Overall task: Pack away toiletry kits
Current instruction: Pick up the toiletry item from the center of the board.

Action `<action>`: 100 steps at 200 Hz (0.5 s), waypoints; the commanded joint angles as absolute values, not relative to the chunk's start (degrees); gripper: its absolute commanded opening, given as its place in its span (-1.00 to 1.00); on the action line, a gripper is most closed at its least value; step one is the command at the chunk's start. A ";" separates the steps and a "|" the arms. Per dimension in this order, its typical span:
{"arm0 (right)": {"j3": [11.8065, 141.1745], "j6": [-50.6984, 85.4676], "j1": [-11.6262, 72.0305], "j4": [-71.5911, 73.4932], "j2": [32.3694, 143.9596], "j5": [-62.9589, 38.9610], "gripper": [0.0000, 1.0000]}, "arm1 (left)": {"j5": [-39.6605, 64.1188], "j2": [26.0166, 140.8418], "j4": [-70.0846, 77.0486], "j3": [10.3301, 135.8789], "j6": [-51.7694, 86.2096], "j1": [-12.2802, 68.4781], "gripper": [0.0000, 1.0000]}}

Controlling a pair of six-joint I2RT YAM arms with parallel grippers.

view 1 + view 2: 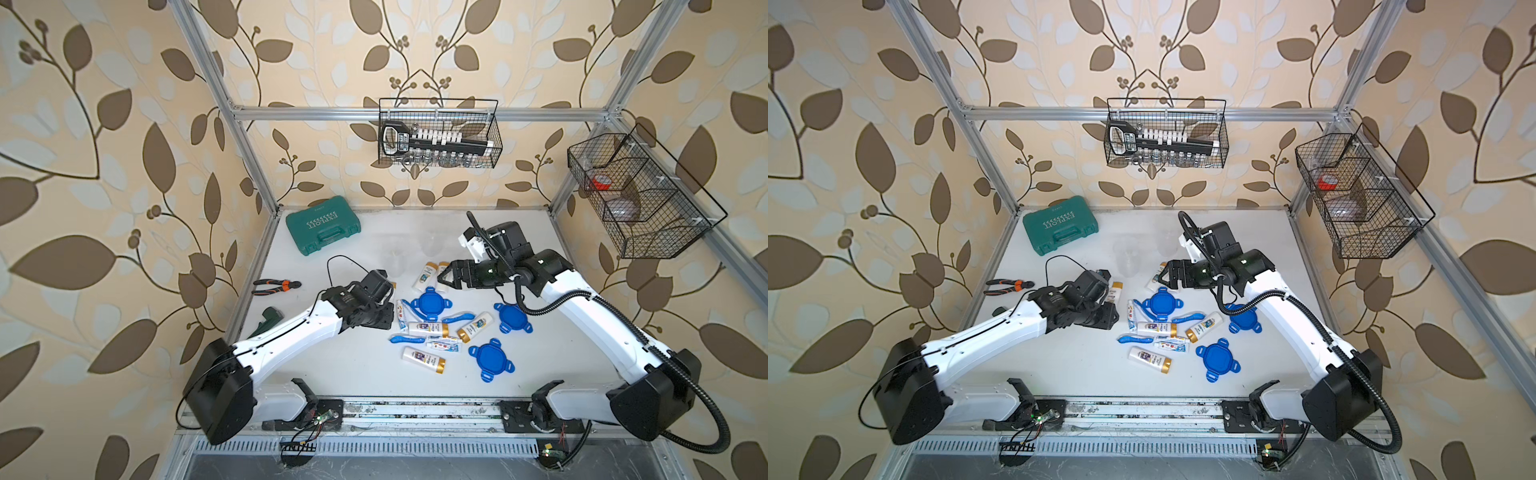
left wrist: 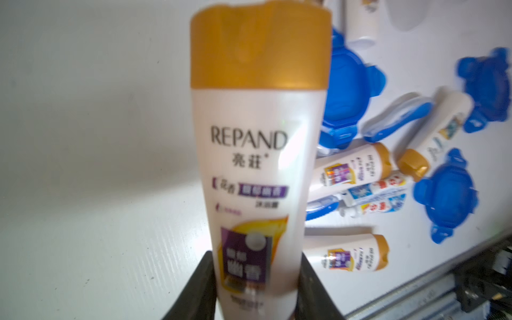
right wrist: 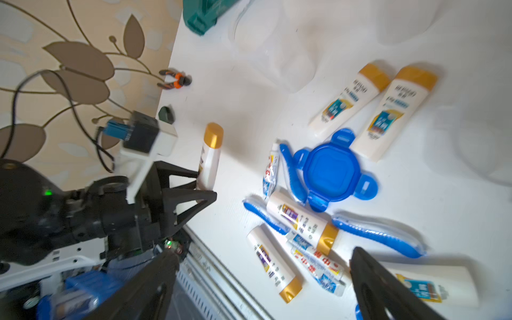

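Observation:
My left gripper (image 2: 256,291) is shut on the lower end of a white gold-capped bottle (image 2: 257,166), at the left of the pile (image 1: 392,286). The right wrist view shows that bottle (image 3: 209,158) standing out of the jaws, cap outward. More bottles (image 1: 428,329), toothpaste tubes (image 1: 444,344) and blue toothbrushes (image 1: 407,339) lie mid-table among three blue four-tab lids (image 1: 430,303) (image 1: 513,318) (image 1: 490,359). Faint clear jars (image 1: 399,259) stand behind them. My right gripper (image 1: 444,279) hangs open over two bottles (image 1: 426,276), with nothing between its fingers (image 3: 360,266).
A green tool case (image 1: 323,224) lies at the back left. Pliers (image 1: 276,286) and a dark green tool (image 1: 270,316) sit along the left edge. Wire baskets hang on the back frame (image 1: 438,133) and on the right frame (image 1: 640,195). A metal rail (image 1: 415,411) runs along the front.

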State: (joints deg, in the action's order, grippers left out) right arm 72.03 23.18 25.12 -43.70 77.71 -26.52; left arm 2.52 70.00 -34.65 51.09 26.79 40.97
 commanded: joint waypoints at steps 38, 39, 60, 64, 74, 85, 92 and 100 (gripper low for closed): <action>69.30 26.53 27.02 -36.40 81.40 -47.72 0.96 | 11.07 64.76 -34.37 51.17 21.14 42.84 -0.71; 69.28 26.71 27.09 -36.17 81.44 -47.81 0.96 | 11.11 64.81 -34.37 51.21 21.07 42.91 -0.71; 68.51 30.06 28.24 -30.59 83.43 -48.38 0.92 | 11.74 65.60 -33.88 52.19 21.00 43.88 -0.70; 68.67 30.21 28.57 -30.22 83.91 -48.18 0.91 | 11.70 65.79 -33.81 52.41 21.01 44.08 -0.71; 69.34 30.24 29.17 -29.48 85.36 -47.65 0.87 | 11.71 66.20 -33.73 52.83 21.01 44.53 -0.71; 69.80 30.50 29.65 -28.61 86.98 -47.64 0.85 | 11.61 66.44 -33.34 53.09 21.06 45.03 -0.71; 70.21 30.67 30.03 -28.18 88.03 -47.86 0.84 | 11.53 66.58 -33.06 53.34 21.12 45.42 -0.71; 70.65 30.63 30.30 -28.12 89.15 -47.92 0.82 | 11.40 66.83 -32.90 53.67 21.18 45.78 -0.71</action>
